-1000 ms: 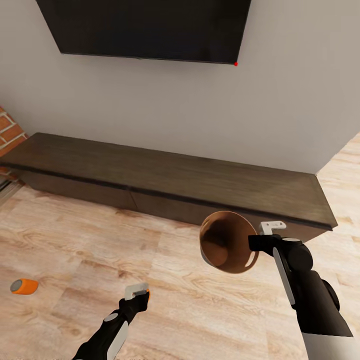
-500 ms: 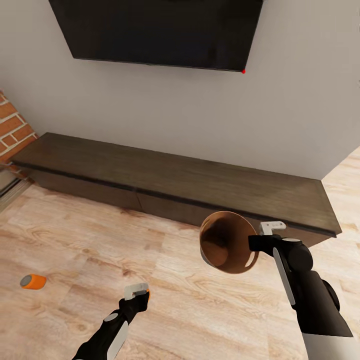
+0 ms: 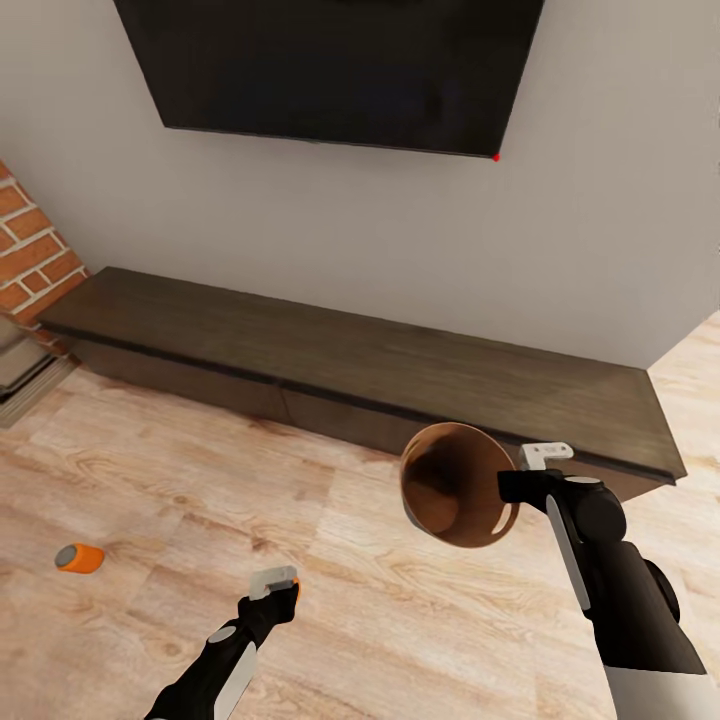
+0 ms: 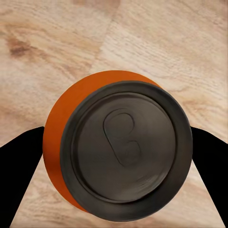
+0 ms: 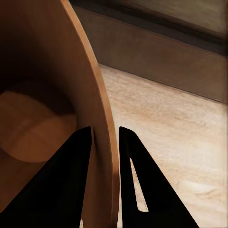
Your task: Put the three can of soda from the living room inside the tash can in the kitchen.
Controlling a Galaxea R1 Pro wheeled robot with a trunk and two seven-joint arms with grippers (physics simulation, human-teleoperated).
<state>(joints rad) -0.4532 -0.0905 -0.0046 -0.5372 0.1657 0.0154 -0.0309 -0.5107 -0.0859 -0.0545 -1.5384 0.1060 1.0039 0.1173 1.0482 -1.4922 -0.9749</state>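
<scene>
My right gripper (image 3: 517,488) is shut on the rim of the trash can (image 3: 455,485), which hangs in the air tilted with its copper-brown inside facing the head camera. The right wrist view has both black fingers (image 5: 76,166) pinching the can's wall (image 5: 102,142). My left gripper (image 3: 283,592) is shut on an orange soda can (image 3: 296,589), low over the wood floor. The left wrist view looks onto that can's dark metal end (image 4: 126,149) between the fingers. A second orange soda can (image 3: 80,558) stands upright on the floor at the far left.
A long low dark-wood cabinet (image 3: 350,365) runs along the grey wall under a black TV (image 3: 330,70). Red brick of the fireplace (image 3: 35,250) stands at the left. Light wood floor (image 3: 180,480) spreads between me and the cabinet.
The whole head view has shifted, so the camera has moved: TV, cabinet and floor can sit further right and lower. Both grippers keep their holds and places in the picture.
</scene>
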